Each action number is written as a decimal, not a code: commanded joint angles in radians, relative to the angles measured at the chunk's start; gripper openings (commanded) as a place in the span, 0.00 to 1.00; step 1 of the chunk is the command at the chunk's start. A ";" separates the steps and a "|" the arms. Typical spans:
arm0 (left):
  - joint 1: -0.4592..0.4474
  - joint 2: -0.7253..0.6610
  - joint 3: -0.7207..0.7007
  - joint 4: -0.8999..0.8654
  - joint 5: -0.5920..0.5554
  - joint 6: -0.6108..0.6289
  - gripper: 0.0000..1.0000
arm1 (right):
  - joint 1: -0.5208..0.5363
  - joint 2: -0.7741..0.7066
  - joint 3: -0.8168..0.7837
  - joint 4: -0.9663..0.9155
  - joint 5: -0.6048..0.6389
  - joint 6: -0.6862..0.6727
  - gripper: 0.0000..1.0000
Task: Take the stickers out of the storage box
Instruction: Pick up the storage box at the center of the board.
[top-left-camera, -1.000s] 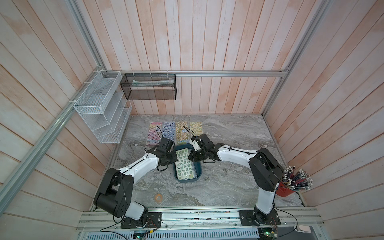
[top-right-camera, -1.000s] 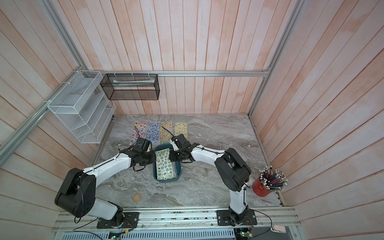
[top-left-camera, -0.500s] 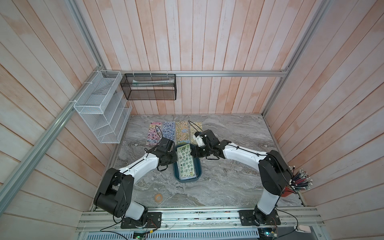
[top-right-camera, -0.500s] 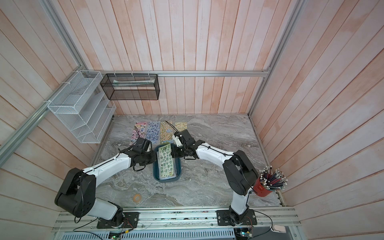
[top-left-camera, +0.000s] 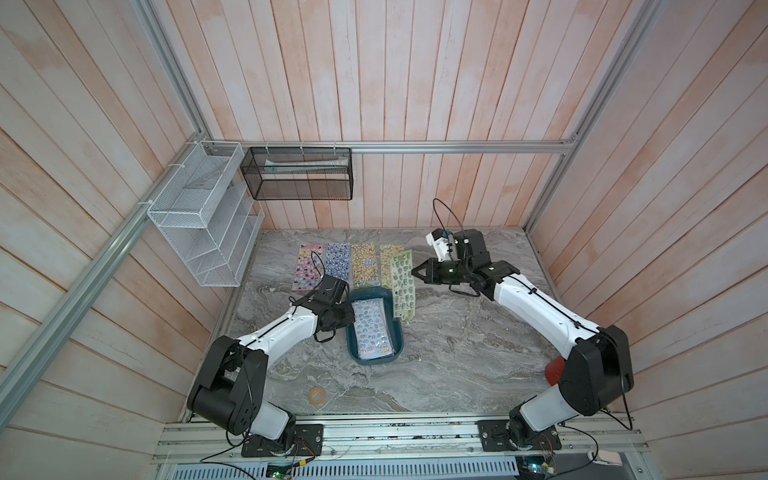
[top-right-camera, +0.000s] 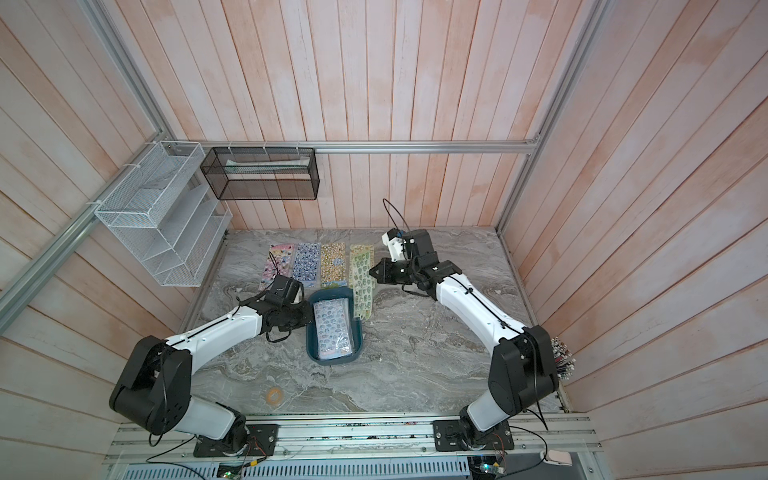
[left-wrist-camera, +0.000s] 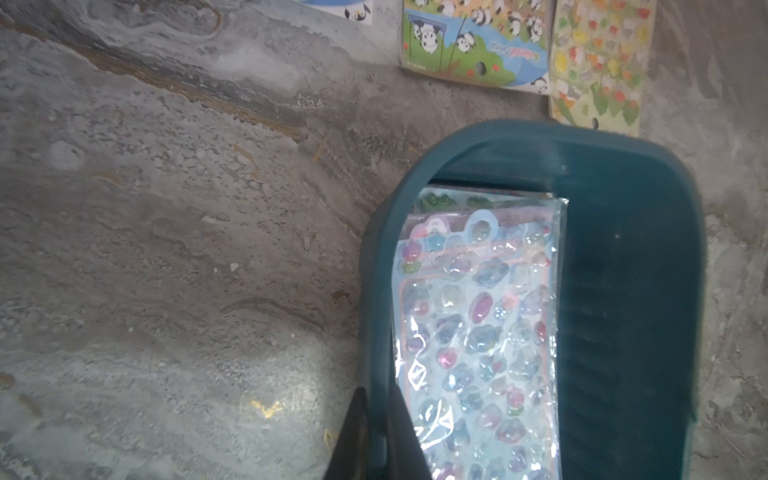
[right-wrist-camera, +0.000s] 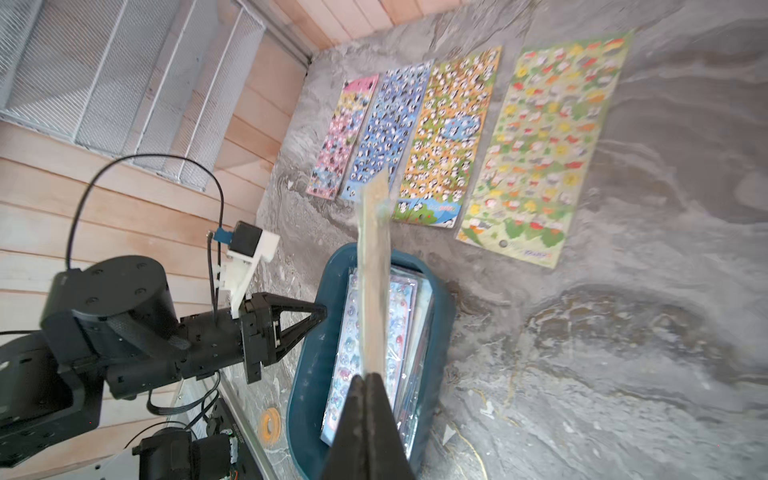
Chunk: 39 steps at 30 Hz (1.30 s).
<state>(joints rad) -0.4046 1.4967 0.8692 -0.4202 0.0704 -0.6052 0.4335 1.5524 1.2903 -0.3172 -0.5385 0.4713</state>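
Note:
The dark teal storage box (top-left-camera: 376, 360) (top-right-camera: 332, 360) sits mid-table with a stack of stickers (top-left-camera: 371, 328) (left-wrist-camera: 478, 332) inside, a blue-lilac sheet on top. My left gripper (top-left-camera: 348, 318) (left-wrist-camera: 376, 390) is shut on the box's left rim, one finger on either side of the wall. My right gripper (top-left-camera: 414, 271) (right-wrist-camera: 368, 376) is shut on the edge of a green sticker sheet (top-left-camera: 403, 286) (right-wrist-camera: 374, 270). That sheet hangs in the air over the box's far right corner. Several other sheets (top-left-camera: 337, 266) lie flat in a row behind the box.
A white wire rack (top-left-camera: 203, 220) and a black mesh basket (top-left-camera: 297, 174) hang on the back left walls. A red cup of pencils (top-right-camera: 561, 365) stands at the right edge. A small tape ring (top-left-camera: 318, 395) lies near the front.
My right gripper has lifted the green sheet off the stack and carried it up and back to the right. The blue-lilac sheet now shows on top. The left arm has not moved.

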 joint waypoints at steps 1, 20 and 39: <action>0.007 -0.003 0.001 -0.006 -0.027 0.007 0.06 | -0.071 -0.005 0.044 -0.065 -0.094 -0.051 0.00; 0.007 0.000 0.001 -0.008 -0.034 0.008 0.06 | -0.339 0.566 0.515 -0.299 -0.293 -0.350 0.00; 0.007 -0.016 -0.009 0.017 -0.053 0.012 0.06 | -0.359 1.074 1.049 -0.329 -0.152 -0.216 0.00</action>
<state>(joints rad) -0.4042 1.4960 0.8692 -0.4145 0.0444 -0.6048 0.0708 2.6110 2.3280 -0.7143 -0.7021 0.1646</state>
